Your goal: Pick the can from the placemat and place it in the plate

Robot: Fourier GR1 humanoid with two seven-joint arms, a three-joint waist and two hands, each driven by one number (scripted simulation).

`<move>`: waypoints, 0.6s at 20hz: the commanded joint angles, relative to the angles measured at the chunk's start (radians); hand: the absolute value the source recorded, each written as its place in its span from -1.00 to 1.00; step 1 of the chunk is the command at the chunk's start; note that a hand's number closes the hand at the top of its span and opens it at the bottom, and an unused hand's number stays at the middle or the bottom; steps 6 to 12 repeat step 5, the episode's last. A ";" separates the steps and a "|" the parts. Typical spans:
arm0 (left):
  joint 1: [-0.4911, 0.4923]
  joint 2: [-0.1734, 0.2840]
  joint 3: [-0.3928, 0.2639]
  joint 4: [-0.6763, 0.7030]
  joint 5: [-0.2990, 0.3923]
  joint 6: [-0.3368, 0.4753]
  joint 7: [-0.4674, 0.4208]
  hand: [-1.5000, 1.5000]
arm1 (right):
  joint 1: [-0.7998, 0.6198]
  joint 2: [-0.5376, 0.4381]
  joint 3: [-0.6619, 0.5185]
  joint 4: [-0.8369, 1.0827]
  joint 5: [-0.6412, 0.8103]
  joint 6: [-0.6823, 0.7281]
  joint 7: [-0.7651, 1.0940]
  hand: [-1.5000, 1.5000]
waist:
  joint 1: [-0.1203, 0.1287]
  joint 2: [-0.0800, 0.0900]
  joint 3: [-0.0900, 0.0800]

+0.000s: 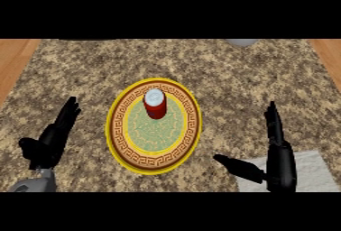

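The red cylindrical can (154, 103) with a silver top stands upright on the yellow-rimmed patterned round plate (126, 153), between both hands. The right hand (276, 153), fingers straight, hovers over the white cloth placemat (320, 173); the left hand (54, 135) rests open on the speckled granite table (220, 67).

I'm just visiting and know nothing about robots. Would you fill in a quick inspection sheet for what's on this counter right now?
Surface: speckled granite counter, wood at both side edges.
Job's things: red can upright on the patterned, yellow-rimmed plate; white placemat at lower right, partly hidden by the right hand.
Clutter: grey object cut off at the top edge, cannot identify.
Hands: left hand open, left of the plate; right hand open, over the placemat; neither touches the can.
Cables: nothing seen.
Surroundings: nothing seen beyond the counter.
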 commanded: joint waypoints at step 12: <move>-0.024 -0.047 -0.023 -0.010 -0.027 0.040 0.023 0.00 | 0.112 -0.012 -0.239 0.195 -0.190 0.271 -0.360 -1.00 | -0.002 -0.001 -0.001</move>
